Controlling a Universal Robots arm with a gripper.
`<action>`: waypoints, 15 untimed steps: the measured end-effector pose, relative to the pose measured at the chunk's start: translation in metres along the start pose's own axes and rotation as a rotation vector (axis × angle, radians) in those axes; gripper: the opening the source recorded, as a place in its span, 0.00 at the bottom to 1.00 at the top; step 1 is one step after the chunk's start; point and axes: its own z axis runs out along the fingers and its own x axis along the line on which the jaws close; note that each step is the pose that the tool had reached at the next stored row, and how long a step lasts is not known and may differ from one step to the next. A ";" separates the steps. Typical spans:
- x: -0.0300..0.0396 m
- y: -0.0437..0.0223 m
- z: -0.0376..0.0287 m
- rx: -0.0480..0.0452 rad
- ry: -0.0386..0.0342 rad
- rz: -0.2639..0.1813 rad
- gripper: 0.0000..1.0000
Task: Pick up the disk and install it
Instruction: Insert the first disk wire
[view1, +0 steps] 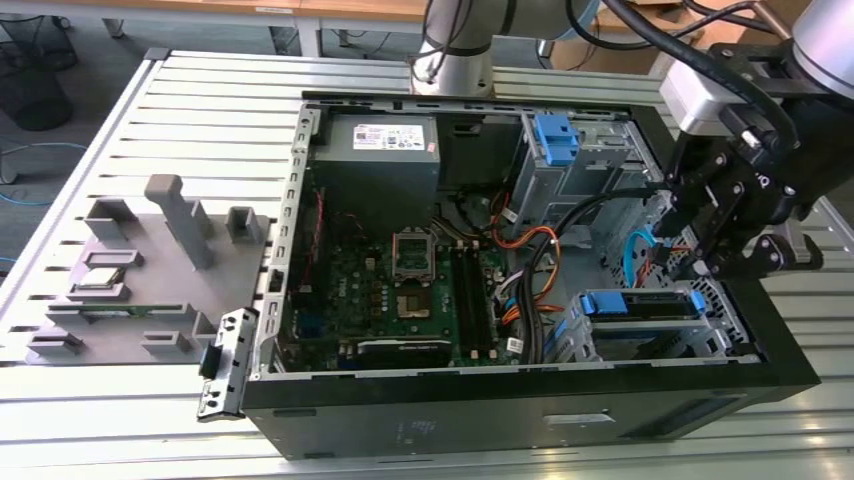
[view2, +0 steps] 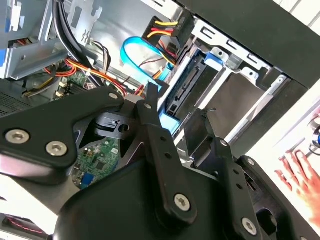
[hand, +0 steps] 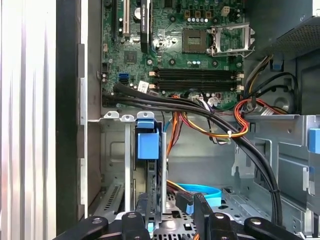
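While the computer case lies open on the slatted table in the exterior view, you can see right into the drive cage at its front corner. The disk sits in that cage, blue bracket and top edge facing up. The gripper hangs just above the cage, close to the disk. The motherboard is next to the cage, and the grey power-supply box is well away from it, at the case's opposite end. A bare blue bracket sits in another bay further back from the cage.

Second wrist view: the gripper is right at the cage, with the disk seen edge-on inside it, its blue frame towards the camera. The black fingers are spread apart on either side of the disk's end.

First wrist view, pretty much the same story. The disk stands edge-on in the cage, and the gripper straddles its near end. The jaws are wider than the disk is thick, so it isn't clamped. One of the fingers is clearly off it. The other is close, but I honestly can't tell if it touches. A bundle of black cables runs across between the cage and the motherboard.
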 end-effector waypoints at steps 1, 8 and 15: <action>-0.0005 -0.0005 0.0007 0.0000 0.0002 0.000 0.49; -0.0059 -0.0030 0.0084 0.0000 0.0006 0.000 0.49; -0.0089 -0.0032 0.0149 -0.0007 0.0157 0.000 0.49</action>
